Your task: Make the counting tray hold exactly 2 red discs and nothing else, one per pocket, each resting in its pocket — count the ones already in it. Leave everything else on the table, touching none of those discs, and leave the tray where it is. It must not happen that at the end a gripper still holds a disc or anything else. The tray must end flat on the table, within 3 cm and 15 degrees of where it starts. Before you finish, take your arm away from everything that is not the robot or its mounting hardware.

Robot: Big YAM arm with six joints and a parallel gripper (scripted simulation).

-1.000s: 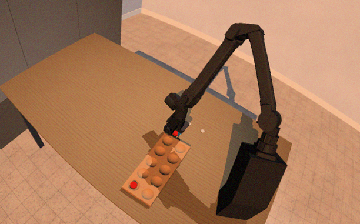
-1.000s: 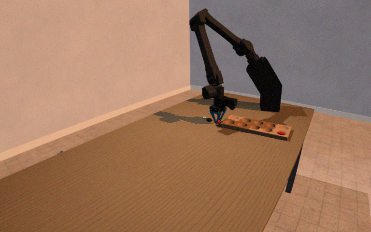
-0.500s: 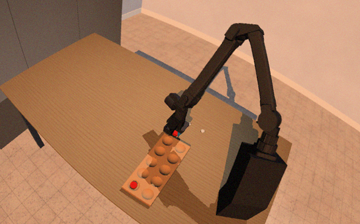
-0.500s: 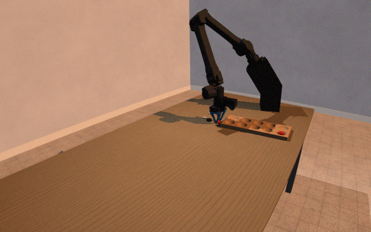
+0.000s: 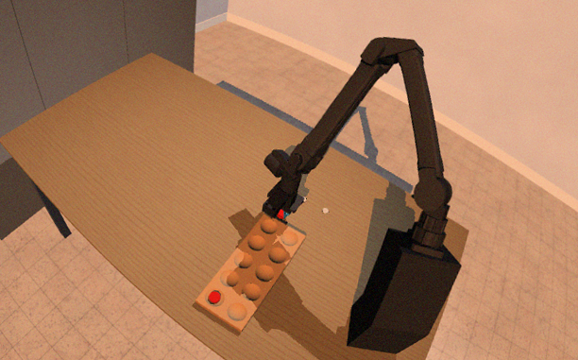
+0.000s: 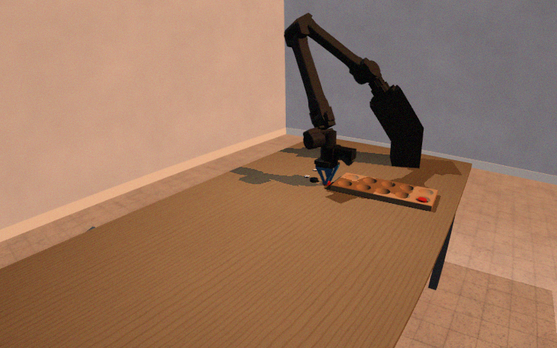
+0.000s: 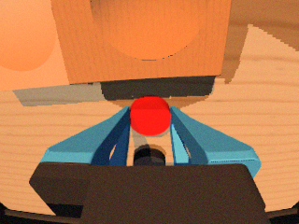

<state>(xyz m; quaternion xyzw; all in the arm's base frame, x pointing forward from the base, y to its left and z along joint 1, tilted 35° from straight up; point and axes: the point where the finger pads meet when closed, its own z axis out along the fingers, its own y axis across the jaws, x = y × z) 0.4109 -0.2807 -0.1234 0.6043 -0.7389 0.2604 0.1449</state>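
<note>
The broad wood-grain tabletop [image 5: 144, 142] carries everything, its long streaks of grain running smooth and matte. My dark boxy pedestal [image 5: 406, 294] stands at about four o'clock of the top view, and my dark jointed arm [image 5: 346, 101] arches up from it and folds down toward the middle. The long rectangular wooden counting tray [image 5: 220, 311] lies flat, running from the centre toward six o'clock, with two rows of round scooped pockets; it sits square on the tabletop, and I judge it best left that way. In its corner pocket nearest seven o'clock rests one small flat red disc [image 5: 214, 296], seated low so the bowl cradles it. That makes one counted, so one more is needed. My blue wedge-shaped jaws are pinching a second small red disc [image 7: 149, 116] by its rim, right down at the tabletop and just off the tray's short end at twelve o'clock; gripping the edges keeps its flat faces level for a clean drop. The nearest pocket [image 7: 149, 7] gapes straight ahead in the wrist view, smooth and bare. Near one o'clock of my jaws lies a tiny white disc [image 5: 325, 209], and a small black disc [image 6: 313, 179] sits beside me; both I should leave alone.
</note>
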